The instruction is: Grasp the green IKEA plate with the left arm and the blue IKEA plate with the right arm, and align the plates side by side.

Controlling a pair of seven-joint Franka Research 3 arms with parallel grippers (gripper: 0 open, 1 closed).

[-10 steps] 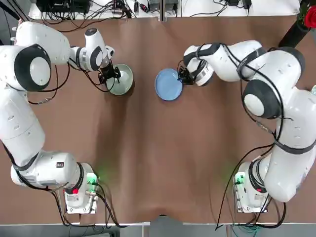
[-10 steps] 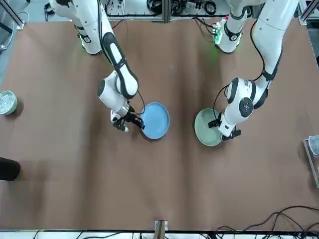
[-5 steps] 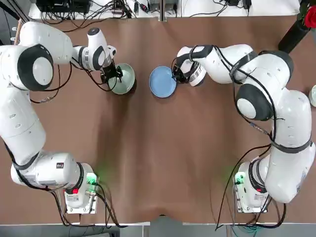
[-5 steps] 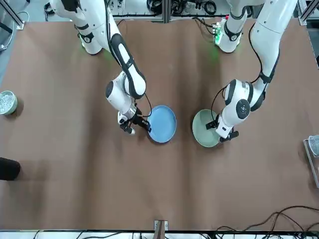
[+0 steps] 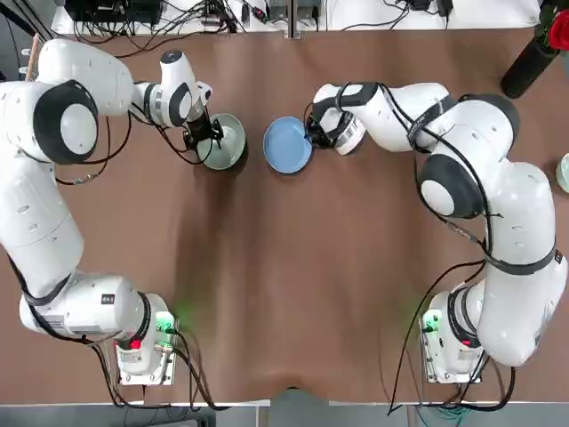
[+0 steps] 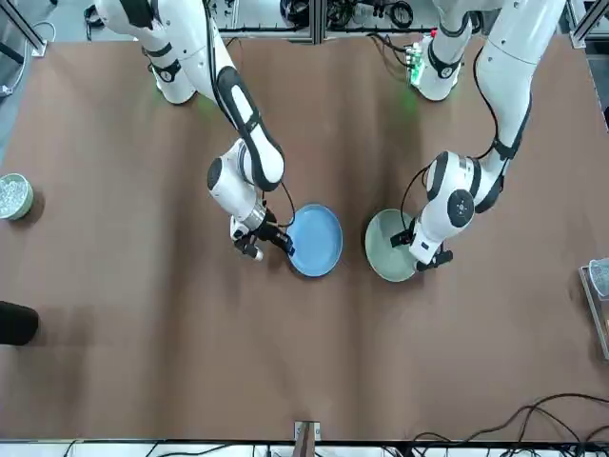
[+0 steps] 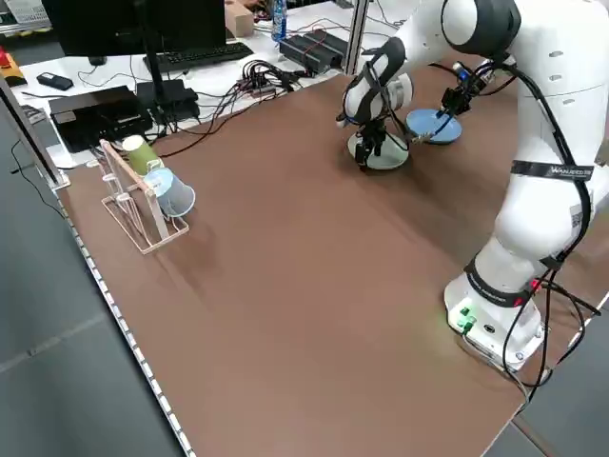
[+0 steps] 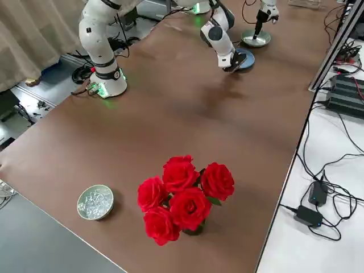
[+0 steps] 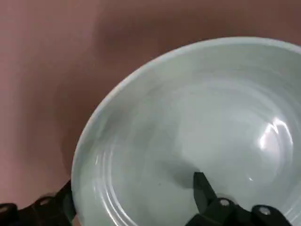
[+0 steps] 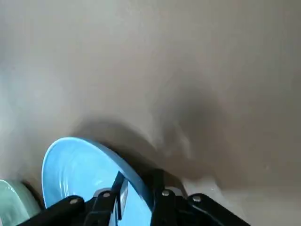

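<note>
Top view: green IKEA plate and blue IKEA plate sit near each other at the far middle of the brown table, a narrow gap between them, not touching. Left gripper, open, straddles the green plate's rim on the side away from the blue plate. Right gripper pinches the blue plate's rim on the side away from the green plate.

Front view: blue plate just beside the green plate, the right gripper and left gripper on their outer edges.

Left side view: green plate in front, blue plate beyond it. Wooden cup rack well apart from the plates.

Right side view: blue plate nearer than green plate. Red roses and a small bowl well apart from them.

Left wrist view: fingers open around the green plate's rim, one inside, one outside.

Right wrist view: fingers clamp the blue plate's rim; the plate is tilted, the green plate's edge just beside it.
</note>
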